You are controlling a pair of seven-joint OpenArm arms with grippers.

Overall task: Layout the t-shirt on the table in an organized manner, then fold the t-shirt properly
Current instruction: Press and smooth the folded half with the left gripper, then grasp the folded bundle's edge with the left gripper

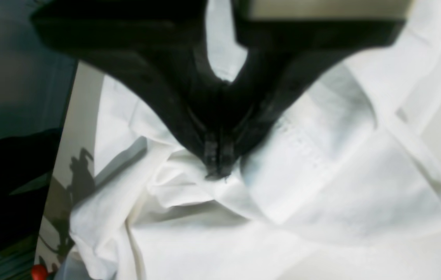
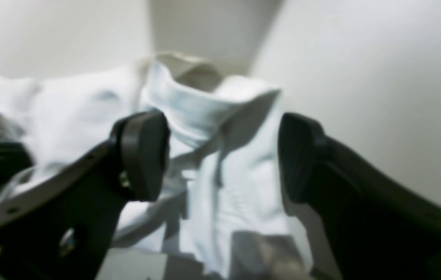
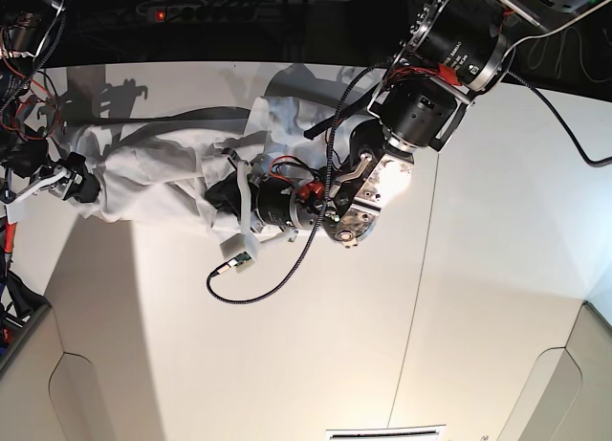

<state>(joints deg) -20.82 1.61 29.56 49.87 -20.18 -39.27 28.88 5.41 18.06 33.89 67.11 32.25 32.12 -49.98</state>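
Off-white worktop (image 3: 316, 345) under two robot arms, with a crumpled white t-shirt (image 3: 163, 187) in the upper left of the overhead frame.

No brand, label or writing can be read on anything; both wrist views are blurred. Seen from the left wrist camera, the left pincer (image 1: 217, 165) sits at the centre of the frame, its black jaws closed together and pinching a bunched fold of the t-shirt (image 1: 321, 175), which spreads below and to the right of it. From the right wrist camera, the right pincer (image 2: 222, 155) stands wide apart and holds nothing, and the t-shirt (image 2: 212, 116) shows in the gap between its dark pads (image 2: 144, 153), lying beyond them. A thin dark seam (image 3: 413, 307) crosses the worktop right of centre.
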